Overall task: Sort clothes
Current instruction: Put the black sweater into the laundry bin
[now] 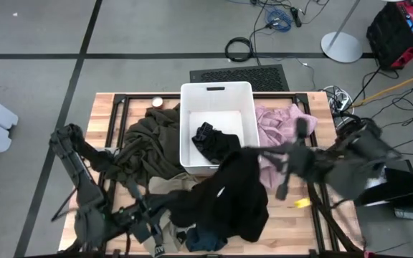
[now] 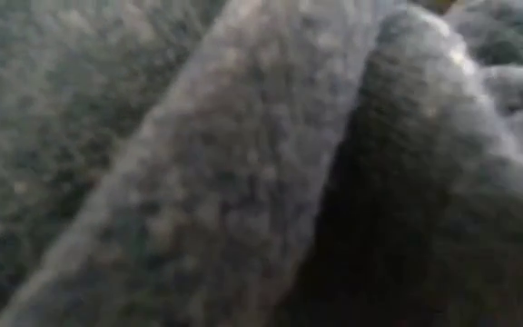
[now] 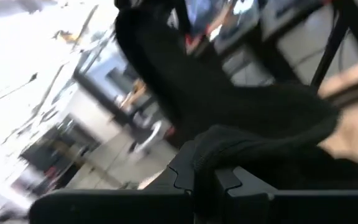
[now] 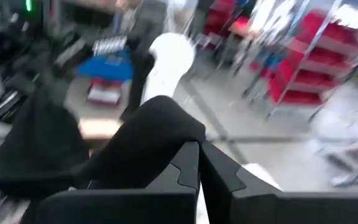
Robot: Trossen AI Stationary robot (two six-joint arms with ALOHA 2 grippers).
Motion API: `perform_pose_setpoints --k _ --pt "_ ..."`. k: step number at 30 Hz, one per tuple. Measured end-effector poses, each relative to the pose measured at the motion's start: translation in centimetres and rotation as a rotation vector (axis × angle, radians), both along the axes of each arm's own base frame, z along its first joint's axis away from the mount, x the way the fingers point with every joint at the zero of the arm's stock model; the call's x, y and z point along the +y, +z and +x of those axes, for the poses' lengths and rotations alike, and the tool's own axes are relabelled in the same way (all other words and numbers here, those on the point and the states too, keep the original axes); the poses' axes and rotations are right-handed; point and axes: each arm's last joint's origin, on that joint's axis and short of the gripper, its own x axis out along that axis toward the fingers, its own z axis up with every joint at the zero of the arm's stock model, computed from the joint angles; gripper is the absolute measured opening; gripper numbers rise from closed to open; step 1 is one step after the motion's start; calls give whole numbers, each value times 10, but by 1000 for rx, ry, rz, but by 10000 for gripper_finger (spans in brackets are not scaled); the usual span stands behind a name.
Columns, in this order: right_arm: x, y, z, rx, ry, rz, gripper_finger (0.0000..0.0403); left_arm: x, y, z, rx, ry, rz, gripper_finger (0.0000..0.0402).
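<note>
Legible text, labels, brands, numbers, signs: none. No lettering can be read on the clothes point(image 1: 228, 197), on the white bin point(image 1: 217, 92), or on the tabletop point(image 1: 292, 222).

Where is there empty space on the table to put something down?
Bare wood shows by the table's left edge, beside the olive garment, and at the right front near a yellow scrap. The middle is crowded with clothes and the white bin.
</note>
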Motion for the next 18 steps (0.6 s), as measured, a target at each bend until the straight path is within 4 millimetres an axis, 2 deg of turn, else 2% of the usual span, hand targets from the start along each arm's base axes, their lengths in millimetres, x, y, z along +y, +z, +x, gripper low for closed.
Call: perform_pose_setpoints --k 5,9,13,18 --pt "-7 36 -16 -145 -62 -68 0 28 60 10 -149 -72 8 11" --pt "-13 67 -22 -279 -49 -117 0 56 109 8 -299 -120 -21 11" --pt "-17 91 -34 -488 47 -144 0 77 152 -7 -463 -194 -67 11" --pt "-18 105 -42 -716 192 -203 0 98 194 -35 -684 -356 -176 11"
